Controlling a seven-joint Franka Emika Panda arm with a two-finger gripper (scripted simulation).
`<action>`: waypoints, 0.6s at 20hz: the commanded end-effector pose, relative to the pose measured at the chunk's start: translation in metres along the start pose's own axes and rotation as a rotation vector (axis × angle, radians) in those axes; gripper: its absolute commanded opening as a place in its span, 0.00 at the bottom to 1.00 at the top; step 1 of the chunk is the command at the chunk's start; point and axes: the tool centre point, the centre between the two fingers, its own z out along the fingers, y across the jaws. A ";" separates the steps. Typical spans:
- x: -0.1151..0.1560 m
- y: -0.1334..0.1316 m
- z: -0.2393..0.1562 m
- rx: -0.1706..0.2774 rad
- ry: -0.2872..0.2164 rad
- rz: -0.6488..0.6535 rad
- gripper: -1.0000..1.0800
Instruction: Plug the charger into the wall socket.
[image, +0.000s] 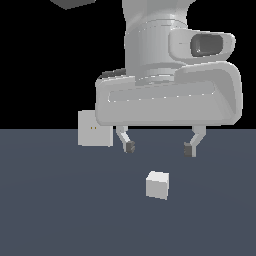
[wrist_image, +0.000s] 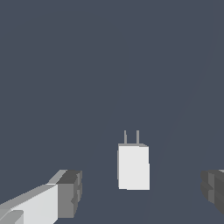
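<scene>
I am holding my gripper (image: 158, 148) wide open above the charger (image: 157, 185). I am not bumping its two prongs (wrist_image: 131, 137) sideways, away from the wall socket (image: 94, 129).

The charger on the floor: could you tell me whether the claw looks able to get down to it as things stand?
Probably yes. The claw hangs open above the charger, and nothing shows between them. The wall socket stands off to the exterior view's left, out of the way.
</scene>
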 end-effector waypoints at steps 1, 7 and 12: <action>-0.002 0.002 0.003 -0.001 0.005 0.010 0.96; -0.003 0.002 0.005 -0.001 0.006 0.013 0.96; -0.004 0.002 0.008 -0.001 0.005 0.013 0.96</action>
